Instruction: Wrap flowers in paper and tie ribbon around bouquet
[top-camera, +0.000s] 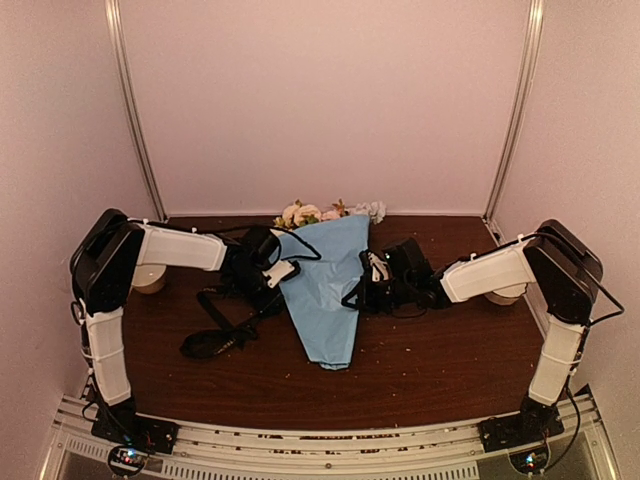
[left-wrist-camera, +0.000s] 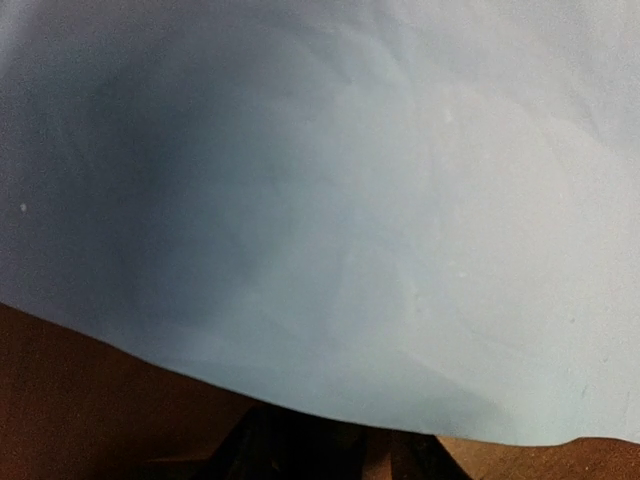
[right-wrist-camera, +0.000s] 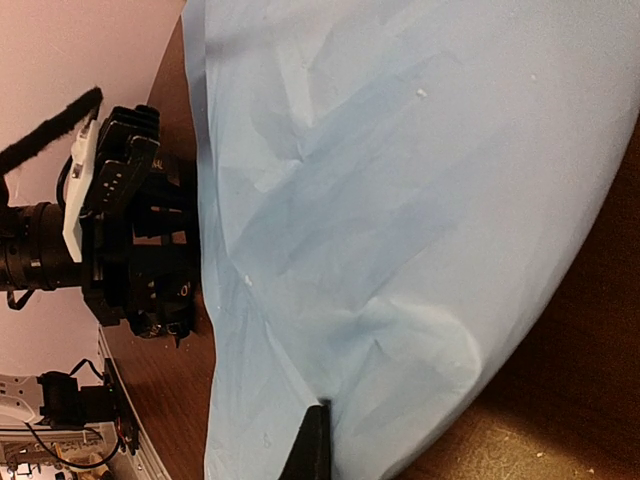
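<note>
Bouquet (top-camera: 325, 290) lay mid table (top-camera: 450, 345), flower heads (top-camera: 305, 213) toward back wall, right gripper (top-camera: 366, 275) closed at its right edge, left gripper (top-camera: 285, 268) at left edge, partly open.

The left arm (top-camera: 105, 350) is raised upright from its base, bent sharply at the elbow, and its forearm is stretched toward the centre. The left gripper (top-camera: 281, 270) is pointed to the right and kept low; its jaws are partly open. The right arm (top-camera: 555, 360) is posed as a mirror of it: raised upright, bent at the elbow, forearm reached leftward. The right gripper (top-camera: 375, 272) is pointed to the left, kept low, and its jaws are closed. The 2 grippers are faced toward each other and kept apart.
</note>
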